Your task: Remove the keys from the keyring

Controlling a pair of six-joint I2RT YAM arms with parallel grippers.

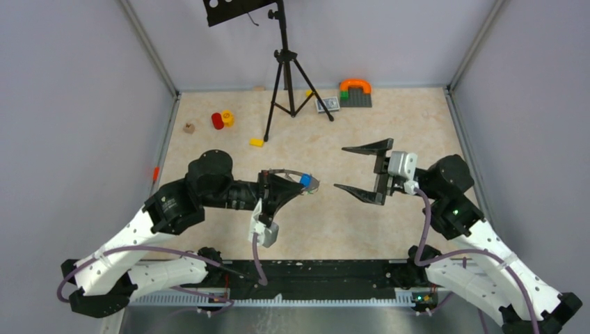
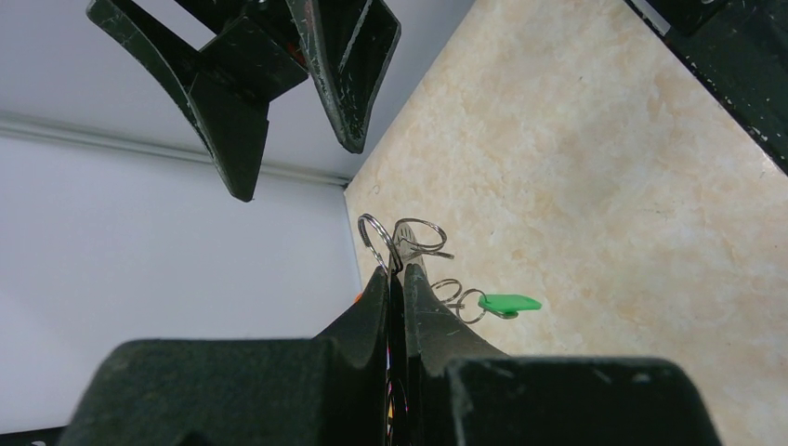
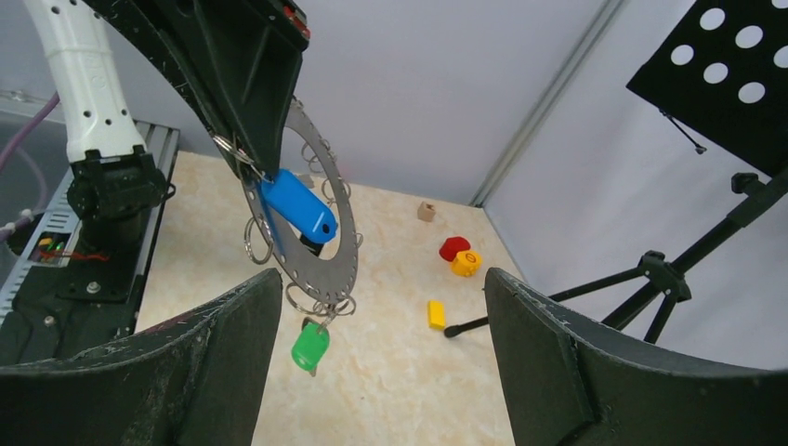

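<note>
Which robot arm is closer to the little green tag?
Left. The left end effector, shut, grips the flat grey metal ring that the small green plastic tag dangles from; the right end effector, open, faces it across a gap, touching nothing.

Near tabletop (image 1: pixel 348 223) lies passable; tripod (image 1: pixel 284 56) and blocks (image 1: pixel 355 94) stand farther back.

Black on my left gripper (image 2: pixel 398 277), scuffed pale along the edges; keyring (image 3: pixel 340 260) flat grey, its rim dotted with a row of small holes; blue-tagged key (image 3: pixel 297 206) bright blue; green-tagged key (image 3: pixel 309 347) vivid green; my right gripper (image 3: pixel 381 279) black too; table (image 1: pixel 348 223) cream with tan marbling; red block (image 3: pixel 453 248); yellow block (image 3: pixel 436 314); walls (image 3: pixel 446 74) pale lilac-grey.
</note>
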